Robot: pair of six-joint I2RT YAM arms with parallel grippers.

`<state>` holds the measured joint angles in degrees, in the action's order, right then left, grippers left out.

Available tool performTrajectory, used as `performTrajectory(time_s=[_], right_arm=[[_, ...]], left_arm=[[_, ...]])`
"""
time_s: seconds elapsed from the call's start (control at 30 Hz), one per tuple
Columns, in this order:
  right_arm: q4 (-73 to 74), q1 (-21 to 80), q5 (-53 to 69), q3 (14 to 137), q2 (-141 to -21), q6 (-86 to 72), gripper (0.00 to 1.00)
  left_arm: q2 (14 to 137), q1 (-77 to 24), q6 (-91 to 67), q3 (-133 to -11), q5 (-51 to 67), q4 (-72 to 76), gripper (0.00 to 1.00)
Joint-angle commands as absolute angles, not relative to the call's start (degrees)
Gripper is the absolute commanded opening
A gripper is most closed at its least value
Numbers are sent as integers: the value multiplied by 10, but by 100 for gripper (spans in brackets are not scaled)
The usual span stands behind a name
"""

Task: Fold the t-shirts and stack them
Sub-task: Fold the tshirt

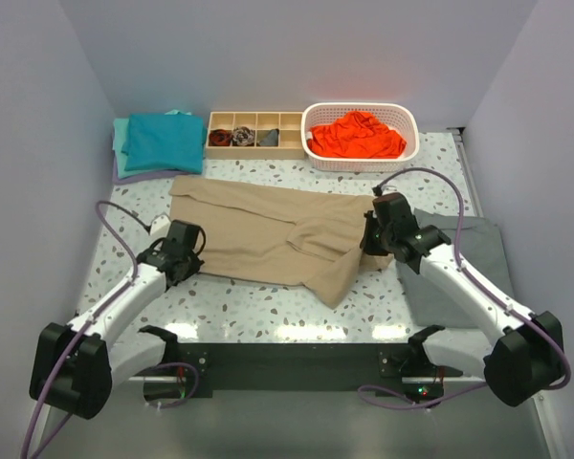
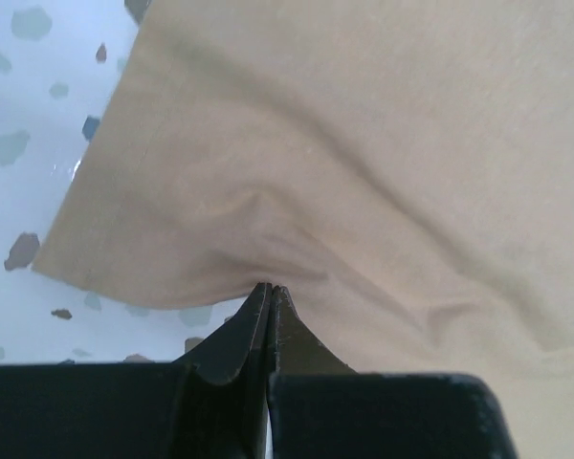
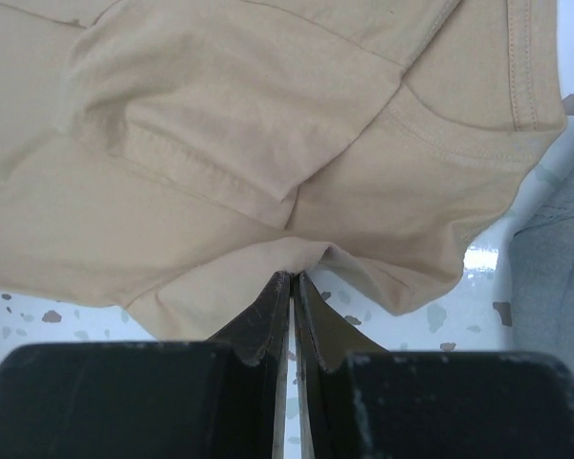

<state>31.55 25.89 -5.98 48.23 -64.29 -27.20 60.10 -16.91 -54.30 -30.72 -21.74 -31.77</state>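
Tabletop (image 1: 258, 311): wrist views show left claw (image 2: 270, 292) and right claw (image 3: 292, 279) pinching tan t-shirt (image 2: 364, 143).

I'm working in a robotics lab test cell. Plain pale walls (image 1: 38, 143) box in a speckled table (image 1: 268, 311). The left arm (image 1: 124, 306) and right arm (image 1: 469, 287) are bolted to a black rail (image 1: 287, 368), with purple cables (image 1: 421, 170) looping off them. The laundry looks staged: a tan t-shirt (image 1: 268, 229), a white basket (image 1: 410, 143) and a wooden tray (image 1: 253, 151).
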Motion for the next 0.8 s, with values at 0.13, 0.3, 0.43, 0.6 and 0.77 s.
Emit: performTrajectory(time_s=[0.13, 0.3, 0.43, 0.6, 0.77], right_arm=[[293, 258, -126, 549, -714, -236, 7], [291, 248, -140, 584, -745, -225, 8], [296, 234, -141, 609, -787, -219, 7], [294, 214, -127, 639, -840, -207, 6], [281, 198, -118, 667, -881, -199, 6]], left_arm=[[707, -167, -452, -391, -253, -244, 0], [785, -165, -396, -442, -260, -249, 0], [818, -146, -348, -493, -250, -255, 0], [843, -128, -294, -556, -233, -284, 0], [877, -110, -239, -627, -193, -321, 7]])
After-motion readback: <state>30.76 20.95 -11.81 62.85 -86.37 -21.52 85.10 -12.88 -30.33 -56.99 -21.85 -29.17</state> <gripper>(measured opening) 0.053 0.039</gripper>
